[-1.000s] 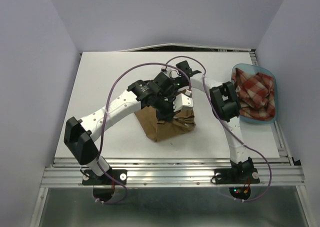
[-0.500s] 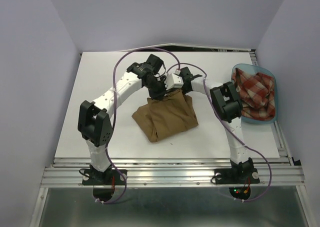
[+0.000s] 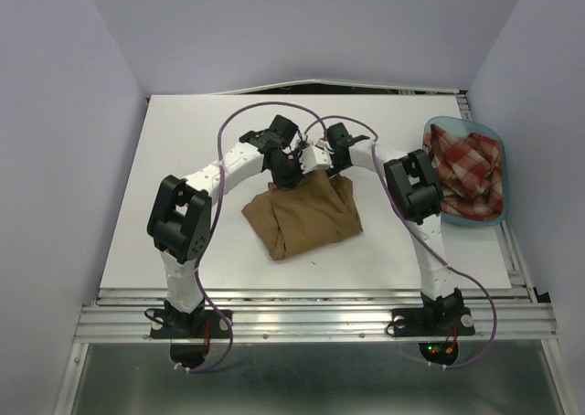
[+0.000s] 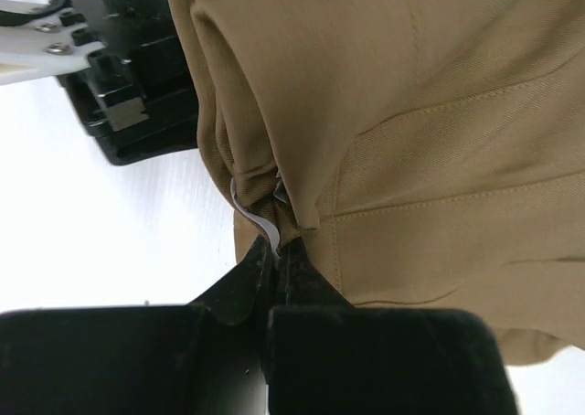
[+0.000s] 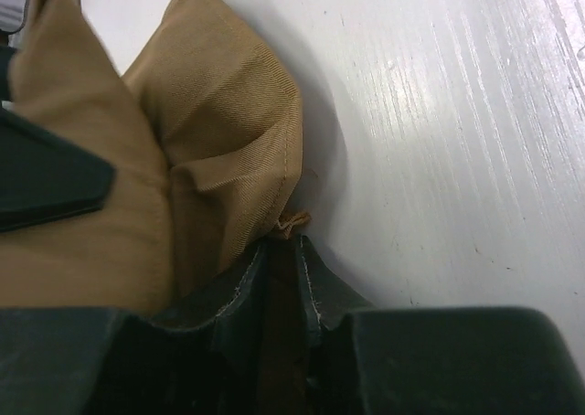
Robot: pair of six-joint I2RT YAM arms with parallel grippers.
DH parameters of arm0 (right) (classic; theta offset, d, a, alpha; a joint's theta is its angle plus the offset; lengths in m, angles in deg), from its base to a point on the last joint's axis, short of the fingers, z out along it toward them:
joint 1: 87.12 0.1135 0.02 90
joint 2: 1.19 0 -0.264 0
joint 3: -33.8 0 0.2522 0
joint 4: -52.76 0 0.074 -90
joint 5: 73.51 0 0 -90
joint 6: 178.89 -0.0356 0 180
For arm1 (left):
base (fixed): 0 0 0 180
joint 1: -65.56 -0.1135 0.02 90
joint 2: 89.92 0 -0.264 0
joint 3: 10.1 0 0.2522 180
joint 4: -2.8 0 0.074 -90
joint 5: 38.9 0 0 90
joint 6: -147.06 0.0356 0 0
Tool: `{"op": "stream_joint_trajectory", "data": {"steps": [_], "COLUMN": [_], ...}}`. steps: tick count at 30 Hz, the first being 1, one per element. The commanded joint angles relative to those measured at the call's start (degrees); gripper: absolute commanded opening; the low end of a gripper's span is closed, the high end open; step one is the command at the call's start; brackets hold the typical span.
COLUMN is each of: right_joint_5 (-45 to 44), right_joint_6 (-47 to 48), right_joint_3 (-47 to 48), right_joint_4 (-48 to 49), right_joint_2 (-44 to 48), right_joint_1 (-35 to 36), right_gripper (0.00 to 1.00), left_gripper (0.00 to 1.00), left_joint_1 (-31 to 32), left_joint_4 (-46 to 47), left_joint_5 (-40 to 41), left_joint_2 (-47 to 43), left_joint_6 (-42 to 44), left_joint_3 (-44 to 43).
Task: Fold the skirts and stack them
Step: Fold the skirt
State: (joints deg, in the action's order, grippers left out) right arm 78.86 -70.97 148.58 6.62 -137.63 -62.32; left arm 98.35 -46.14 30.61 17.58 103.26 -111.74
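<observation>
1. The tan skirt [image 3: 306, 216], bunched under both arms a second ago, is now partly lifted off the counter [image 3: 183, 141].
2. At its far edge, the left tool [image 4: 277, 246] and right tool [image 5: 281, 250] each pinch cloth.
3. This is probably flattening before a fold; the plaid skirt [image 3: 466, 173] waits in the tub [image 3: 437, 127].

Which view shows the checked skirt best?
The top view: the checked skirt lies bunched in the blue tub, in plain sight. Neither wrist view shows it; both look closely at the tan skirt.
</observation>
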Motion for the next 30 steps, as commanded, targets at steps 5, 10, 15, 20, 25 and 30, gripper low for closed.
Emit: {"op": "stream_joint_trajectory", "data": {"steps": [5, 10, 15, 20, 25, 30], "right_joint_5": [-10.39, -26.23, -38.70, -43.56, -43.30, -38.48], "right_joint_6": [-5.76, -11.93, -15.45, -17.47, -17.74, -19.41], "right_joint_3": [2.71, 0.59, 3.57, 4.11, 3.49, -1.33], "right_joint_4": [1.14, 7.86, 7.95, 8.12, 8.30, 8.12], "right_joint_2": [1.52, 5.13, 6.71, 10.05, 16.80, 26.21], "right_joint_1": [0.52, 0.52, -1.32, -6.42, -11.78, -14.34], "right_gripper": [0.50, 0.64, 0.76, 0.80, 0.80, 0.78], "left_gripper": [0.00, 0.07, 0.30, 0.66, 0.70, 0.66], "left_joint_1": [-0.72, -0.72, -0.80, -0.80, -1.59, -2.30], "left_joint_4": [11.88, 13.55, 13.47, 11.02, 10.66, 3.27], "left_joint_5": [4.14, 6.07, 10.38, 12.22, 15.65, 11.61], "left_joint_2": [-0.19, -1.15, -1.24, -2.56, -5.02, -8.53], "left_joint_6": [-0.05, -1.19, -0.58, -1.80, -5.93, -24.44], "left_joint_3": [6.92, 7.02, 3.51, -2.72, -7.30, -12.16]}}
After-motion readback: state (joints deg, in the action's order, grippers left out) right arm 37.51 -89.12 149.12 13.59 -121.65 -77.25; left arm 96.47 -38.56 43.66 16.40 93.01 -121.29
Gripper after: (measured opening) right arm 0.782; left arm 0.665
